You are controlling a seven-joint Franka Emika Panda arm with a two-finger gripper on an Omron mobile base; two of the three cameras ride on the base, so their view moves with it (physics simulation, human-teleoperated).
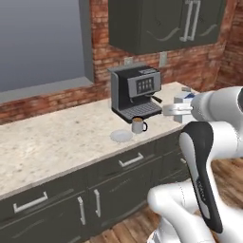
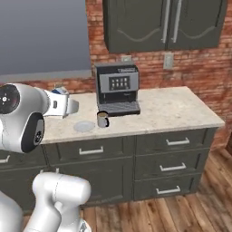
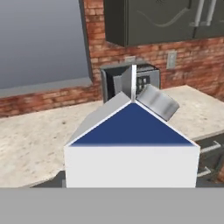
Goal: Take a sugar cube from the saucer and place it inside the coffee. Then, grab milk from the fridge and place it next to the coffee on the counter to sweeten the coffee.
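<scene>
Counter [image 2: 181,111] lying bare at frame right; gripper [image 1: 182,107] holding milk [image 3: 131,144] clear of mug [image 2: 103,119].

Counter [image 1: 57,137] bears coffee [image 1: 138,125], saucer [image 1: 121,136], espresso machine [image 1: 135,92].

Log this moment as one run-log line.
phase: carrying milk to counter | gripper: shut on milk | coffee: on counter beside saucer, before espresso machine | milk: not yet placed
</scene>
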